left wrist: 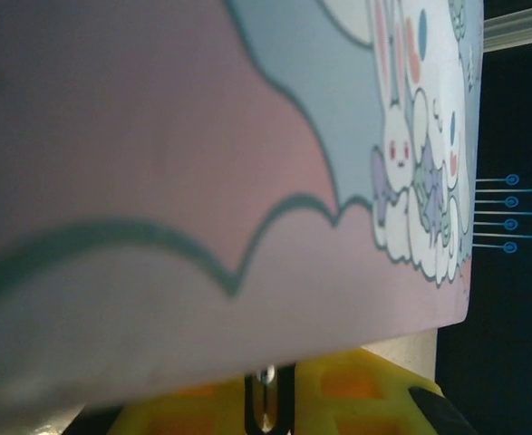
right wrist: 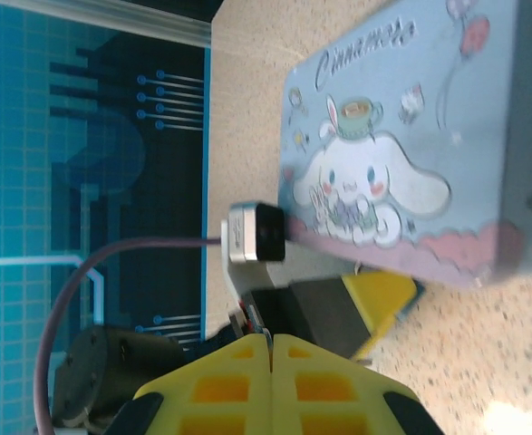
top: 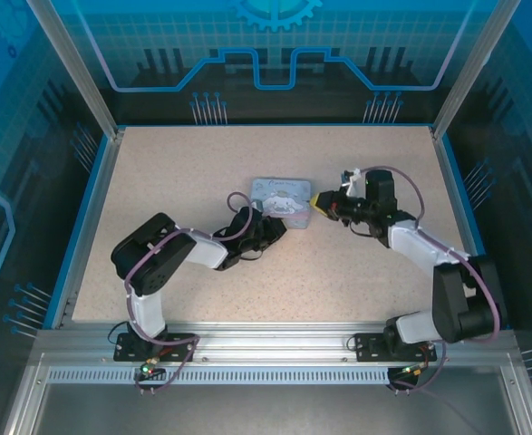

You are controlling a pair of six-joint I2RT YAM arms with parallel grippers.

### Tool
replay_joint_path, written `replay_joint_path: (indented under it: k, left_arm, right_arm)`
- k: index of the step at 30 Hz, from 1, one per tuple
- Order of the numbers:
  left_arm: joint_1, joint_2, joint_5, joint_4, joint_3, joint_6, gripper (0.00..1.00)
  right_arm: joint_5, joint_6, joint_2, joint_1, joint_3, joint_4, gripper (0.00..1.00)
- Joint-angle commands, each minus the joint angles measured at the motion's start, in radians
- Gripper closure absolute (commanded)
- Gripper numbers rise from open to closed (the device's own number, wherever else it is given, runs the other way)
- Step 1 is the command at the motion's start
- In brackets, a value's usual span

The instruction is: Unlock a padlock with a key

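Right hand (right wrist: 270, 344) closed beside cartoon tin (right wrist: 401, 136), left hand (left wrist: 267, 388) pinching tin's edge.

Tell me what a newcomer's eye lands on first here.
The cartoon-print pale-blue tin sits mid-table, with both arms reaching to it. The right gripper, yellow fingers shut, is at its right end; the left gripper is at its near-left corner.

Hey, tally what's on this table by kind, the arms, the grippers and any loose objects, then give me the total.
Robot arms: 2, left arm and right arm
Grippers: 2, left gripper and right gripper
Tins: 1, pale-blue tin
Total: 5
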Motion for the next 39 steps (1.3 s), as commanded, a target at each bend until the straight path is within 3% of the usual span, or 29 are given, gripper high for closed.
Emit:
replay_joint_path:
  k: [1, 12, 24, 39]
  left_arm:
    - [0.004, -0.059, 0.029, 0.035, -0.006, -0.045, 1.00]
    - [0.004, -0.103, 0.081, 0.072, -0.007, -0.140, 1.00]
    - [-0.019, -0.046, -0.027, 0.479, -0.124, -0.324, 1.00]
    - [-0.048, -0.120, -0.069, 0.475, -0.135, -0.337, 1.00]
  right_arm:
    - [0.002, 0.035, -0.069, 0.015, -0.095, 0.045, 1.00]
    - [0.095, 0.186, -0.166, 0.101, -0.337, 0.245, 1.00]
    - [0.231, 0.345, -0.338, 0.154, -0.400, 0.282, 1.00]
    - [0.282, 0.470, -0.202, 0.194, -0.352, 0.483, 1.00]
